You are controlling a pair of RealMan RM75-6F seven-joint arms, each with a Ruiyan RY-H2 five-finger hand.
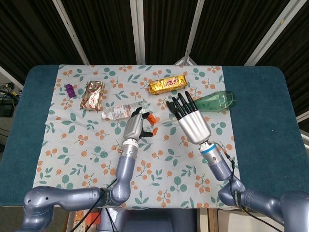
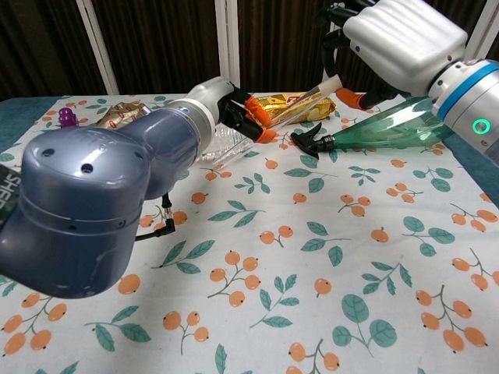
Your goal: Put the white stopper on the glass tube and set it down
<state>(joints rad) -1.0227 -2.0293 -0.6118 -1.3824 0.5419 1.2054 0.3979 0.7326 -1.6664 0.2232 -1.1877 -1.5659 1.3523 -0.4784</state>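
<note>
My left hand (image 1: 135, 124) (image 2: 228, 105), with orange fingertips, grips the middle of the glass tube (image 2: 298, 100) and holds it above the cloth. The tube slants up to the right, and in the head view it (image 1: 162, 117) shows only faintly. The white stopper (image 2: 332, 81) sits at the tube's upper end. My right hand (image 1: 192, 123) (image 2: 398, 39) hangs over that end. A dark finger comes down on the stopper and the orange-tipped thumb lies just beside it, pinching it. The other fingers are spread. In the head view the right hand's fingers hide the stopper.
A green bottle (image 1: 217, 101) (image 2: 390, 125) with a black cap lies under my right hand. A gold snack bar (image 1: 167, 84), a clear plastic bottle (image 1: 118, 111), a copper wrapper (image 1: 91, 94) and a small purple item (image 1: 69, 89) lie on the floral cloth (image 1: 96, 145).
</note>
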